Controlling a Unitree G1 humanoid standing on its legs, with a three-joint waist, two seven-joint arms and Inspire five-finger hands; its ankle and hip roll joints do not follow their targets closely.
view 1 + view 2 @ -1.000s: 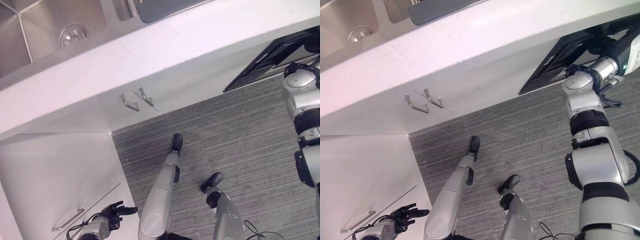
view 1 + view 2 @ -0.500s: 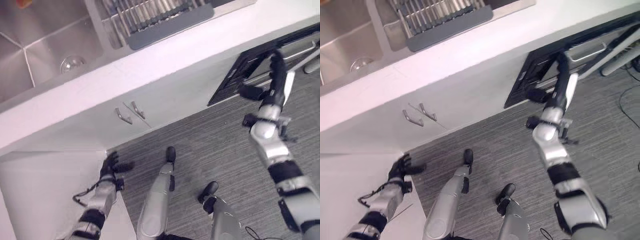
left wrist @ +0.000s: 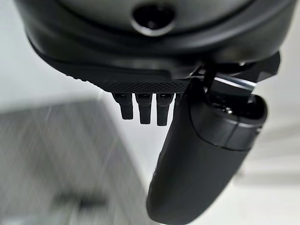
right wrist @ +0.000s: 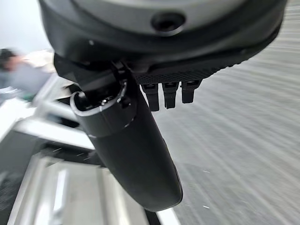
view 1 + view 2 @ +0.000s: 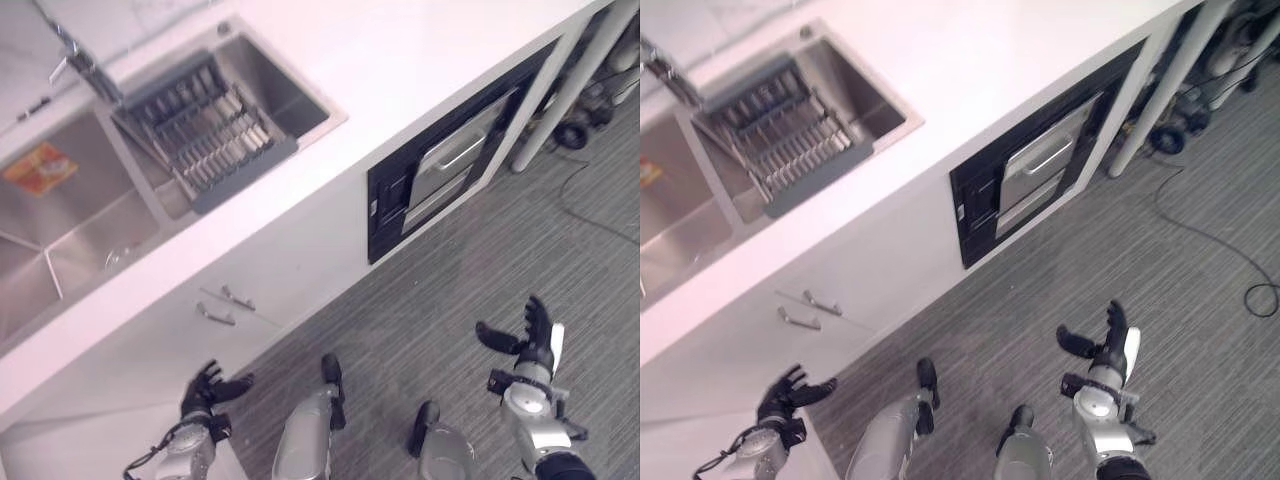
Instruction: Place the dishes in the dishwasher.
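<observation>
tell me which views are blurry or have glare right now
Left wrist view: the left robot hand is sharp, the floor behind is out of focus. Right wrist view: the dishwasher and floor are streaked with blur. Left eye view: slightly blurred, soft sheen in the sink.

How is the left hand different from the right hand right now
The left hand hangs by the white cabinet near its handles; the right hand is over the grey floor, below the dishwasher. The left hand's fingers are spread as wide as the right hand's. Both are open and hold nothing.

A dish rack [image 5: 205,130] sits in the sink [image 5: 60,250], with the dishwasher [image 5: 450,170] under the countertop [image 5: 400,60] to its right.
</observation>
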